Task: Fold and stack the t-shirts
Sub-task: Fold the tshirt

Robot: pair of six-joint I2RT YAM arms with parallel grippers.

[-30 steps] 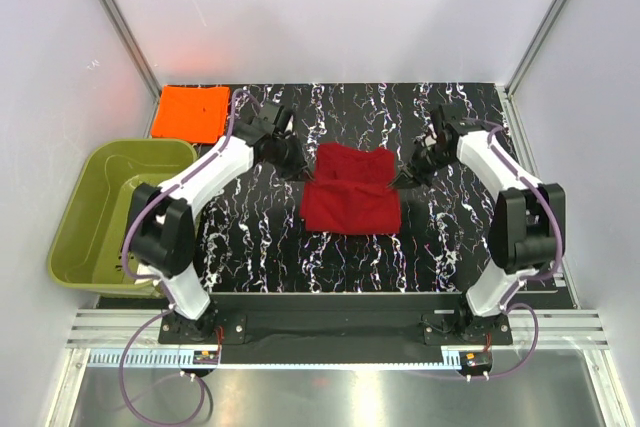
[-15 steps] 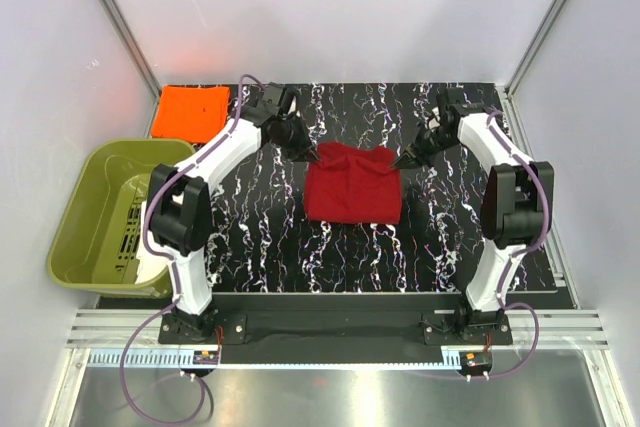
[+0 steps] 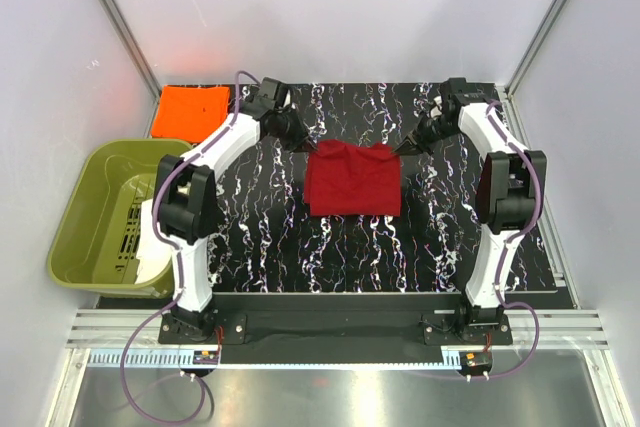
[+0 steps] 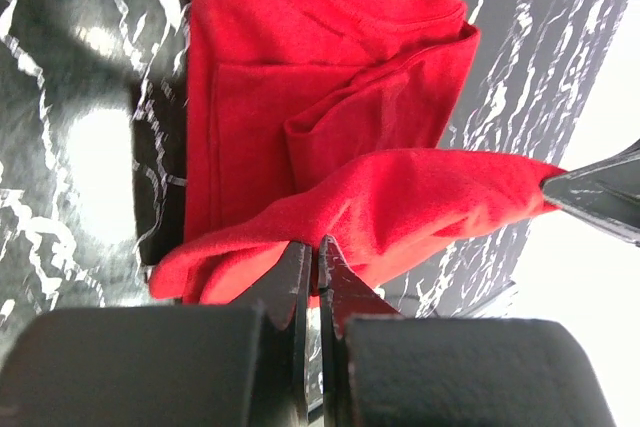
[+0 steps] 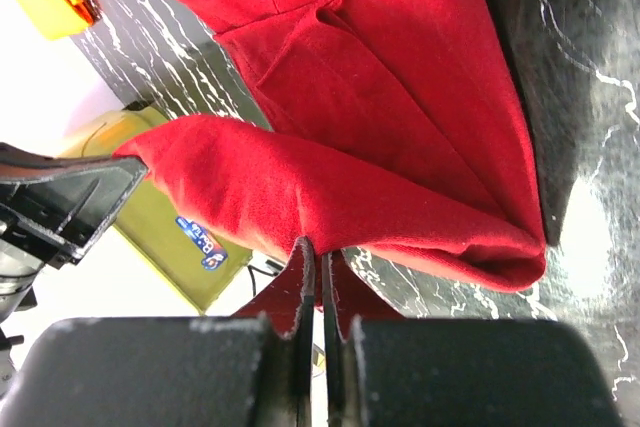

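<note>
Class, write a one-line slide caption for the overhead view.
Left gripper and right gripper pinch the red t-shirt by its far corners, mid-fold.

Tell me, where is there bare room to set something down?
The widest bare patch is the mat between the red shirt and the near edge. A narrower strip lies beyond the shirt. It is crowded at the shirt's far corners, pinched by the left gripper and right gripper; the orange shirt fills the far-left corner.

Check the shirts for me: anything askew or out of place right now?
Nothing stands out. The left gripper and right gripper each pinch a far corner of the red t-shirt; the orange t-shirt lies folded flat at the far left.
</note>
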